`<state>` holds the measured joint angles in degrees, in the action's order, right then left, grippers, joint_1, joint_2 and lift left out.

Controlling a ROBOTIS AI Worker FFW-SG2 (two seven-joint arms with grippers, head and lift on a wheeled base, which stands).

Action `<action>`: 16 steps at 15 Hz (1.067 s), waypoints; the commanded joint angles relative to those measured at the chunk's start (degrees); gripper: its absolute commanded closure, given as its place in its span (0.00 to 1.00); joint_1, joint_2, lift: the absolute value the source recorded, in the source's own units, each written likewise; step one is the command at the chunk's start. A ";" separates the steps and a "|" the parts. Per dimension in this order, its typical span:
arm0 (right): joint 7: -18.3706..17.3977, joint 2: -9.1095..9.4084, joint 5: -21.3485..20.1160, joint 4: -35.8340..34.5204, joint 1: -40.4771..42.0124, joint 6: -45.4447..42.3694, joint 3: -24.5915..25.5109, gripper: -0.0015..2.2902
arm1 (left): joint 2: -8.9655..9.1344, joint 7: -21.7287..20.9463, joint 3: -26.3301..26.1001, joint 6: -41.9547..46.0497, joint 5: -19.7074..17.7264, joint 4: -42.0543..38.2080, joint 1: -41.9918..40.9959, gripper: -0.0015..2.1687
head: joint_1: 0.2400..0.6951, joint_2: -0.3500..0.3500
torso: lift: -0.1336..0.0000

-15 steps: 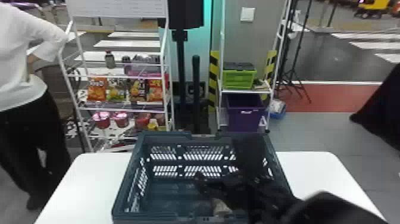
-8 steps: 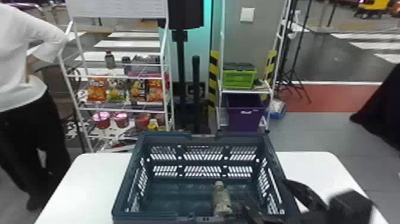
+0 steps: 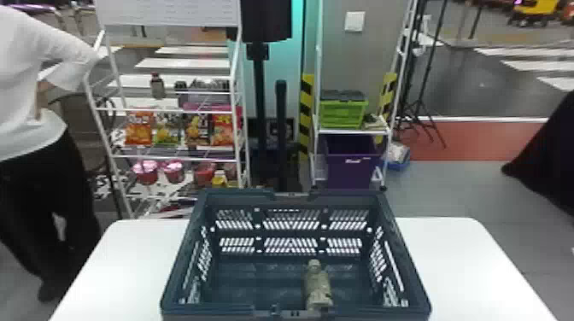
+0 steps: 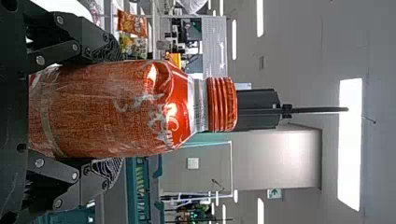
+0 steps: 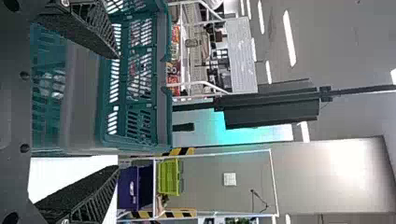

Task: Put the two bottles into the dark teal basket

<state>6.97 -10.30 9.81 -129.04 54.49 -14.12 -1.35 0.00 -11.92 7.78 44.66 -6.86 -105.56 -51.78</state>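
- Because the orange-red bottle (image 4: pixel 130 109) looks filled, I judge it fairly heavy for its size, so it wants a firm hold that keeps it from swinging.
- The left gripper (image 4: pixel 112 108) has its fingers pinching that bottle around the body from opposite sides, with the cap uppermost and free of them.
- Its printed wrap looks smooth and a bit glossy, so it could slip or turn; the broad sides are the place to hold, well below the shoulder, never the narrow cap.
- The wall beneath is probably plastic that gives slightly: not fragile, though too hard a squeeze may dent it.
- The pale bottle (image 3: pixel 318 284) is inside the dark teal basket (image 3: pixel 350 196), right of the middle, close to the near edge, with its cap toward the far edge. Being round, it may roll if knocked.
- The basket sits on the desk (image 3: pixel 461 256) between the far left and far right corners; its rim looks stiff, so the held bottle should clear it, then be let go low.
- The right gripper (image 5: pixel 116 112) has its fingers spread, with nothing between them.
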 commanded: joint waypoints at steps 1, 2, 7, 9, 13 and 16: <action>0.50 0.99 0.12 3.88 2.46 -5.78 0.12 0.02 | 0.15 0.14 0.04 -0.14 0.27 -0.96 -0.16 0.94 | 0.57 0.50 | 1.00; 0.59 1.07 0.20 5.29 3.17 -7.36 0.12 0.02 | 0.15 0.14 0.13 -0.50 0.88 -1.40 -0.16 0.94 | 0.57 0.50 | 1.00; 3.49 1.43 1.87 10.74 3.52 -9.29 2.23 0.02 | 0.15 -0.04 2.33 -6.30 0.80 -6.76 -0.34 0.94 | 0.57 0.50 | 1.00; 4.63 2.04 2.23 11.18 3.43 -9.29 3.38 0.02 | 0.15 -0.65 2.68 -13.86 0.88 -11.42 0.19 0.94 | 0.57 0.50 | 1.00; 5.24 2.48 2.23 11.53 3.96 -9.29 3.99 0.02 | 0.15 -4.25 3.56 -37.94 1.68 -21.97 6.95 0.94 | 0.57 0.50 | 1.00; 5.24 2.57 1.70 11.79 3.78 -8.59 3.99 0.02 | 0.15 -6.36 2.86 -48.66 3.35 -26.01 13.81 0.94 | 0.57 0.50 | 1.00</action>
<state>12.22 -7.82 11.89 -117.37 58.40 -23.21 2.64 0.00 -17.91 10.90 0.93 -4.13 -129.90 -41.24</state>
